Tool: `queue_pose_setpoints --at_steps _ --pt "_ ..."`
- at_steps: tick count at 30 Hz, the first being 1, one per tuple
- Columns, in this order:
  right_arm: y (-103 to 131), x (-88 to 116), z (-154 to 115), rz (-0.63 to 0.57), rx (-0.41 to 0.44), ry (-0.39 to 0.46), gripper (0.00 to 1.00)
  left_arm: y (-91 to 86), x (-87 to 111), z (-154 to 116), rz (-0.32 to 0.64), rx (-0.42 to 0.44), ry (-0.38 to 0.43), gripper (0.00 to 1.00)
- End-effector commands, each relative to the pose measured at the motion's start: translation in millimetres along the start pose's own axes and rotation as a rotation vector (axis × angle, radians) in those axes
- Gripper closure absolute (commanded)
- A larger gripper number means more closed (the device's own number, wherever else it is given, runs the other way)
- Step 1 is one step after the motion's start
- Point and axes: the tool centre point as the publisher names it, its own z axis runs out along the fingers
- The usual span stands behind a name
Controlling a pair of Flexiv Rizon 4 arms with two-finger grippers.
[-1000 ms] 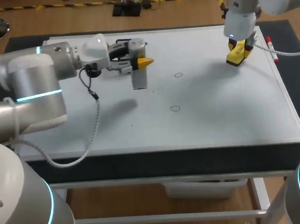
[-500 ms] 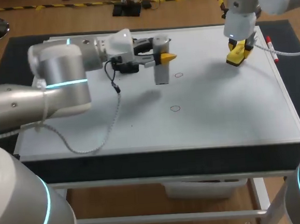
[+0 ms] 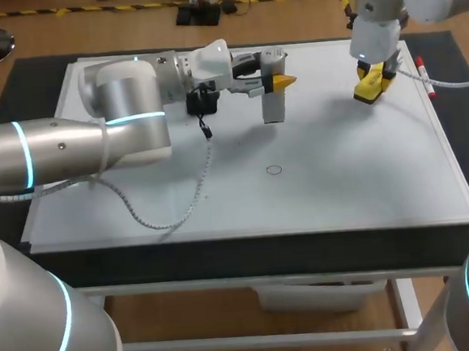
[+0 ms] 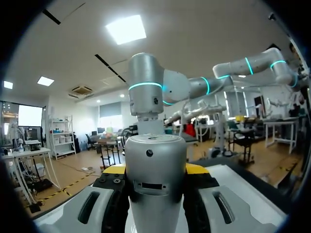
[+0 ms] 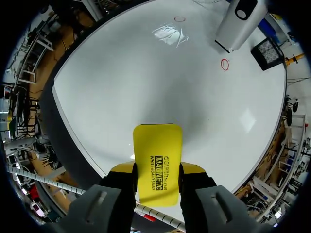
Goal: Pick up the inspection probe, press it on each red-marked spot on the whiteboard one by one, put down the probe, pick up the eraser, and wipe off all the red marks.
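Holdings of the left pincer (image 4: pixel 155 170): one inspection probe (image 3: pixel 273 103), a grey cylinder held upright, both yellow tips pressed against its flanks. Location: over the far middle of the whiteboard (image 3: pixel 366 189), which lies flat on the table (image 3: pixel 249 252). Marks outstanding: two small red rings. The far ring (image 5: pixel 224 64) sits just beside the probe's lower end in the right wrist view and is not yet covered by it. The near ring (image 3: pixel 274 170) lies well apart, toward the robot. Contact between probe and board has not been made. Holdings of the right pincer (image 5: pixel 158 171): one yellow eraser (image 3: pixel 371 83), clamped between its fingers and held at the board's far right, close to a red marker pen (image 3: pixel 424 75). Step judged in hand: the first press, on the far ring. Handling note: shift the probe sideways until its end is centred over the ring, keep it plumb, then lower it straight and press lightly, since a tilted or sliding tip could smear the ink. The right arm is best left where it is, clear of the left arm's path to the near ring.
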Motion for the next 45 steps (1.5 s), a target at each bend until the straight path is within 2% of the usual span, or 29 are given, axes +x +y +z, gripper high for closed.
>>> queue_pose_setpoints --at_steps 1,22,45 --pt "-1 0 -1 -0.002 0.0 0.003 1.0 7.7 -8.9 10 0.002 0.01 0.002 1.0" --pt "-1 0 -1 -0.002 0.0 0.003 1.0 22.8 -30.4 20 0.001 0.026 0.009 1.0" --pt "-1 0 -1 -0.002 0.0 0.003 1.0 28.7 -30.0 20 -0.024 0.025 -0.004 1.0"
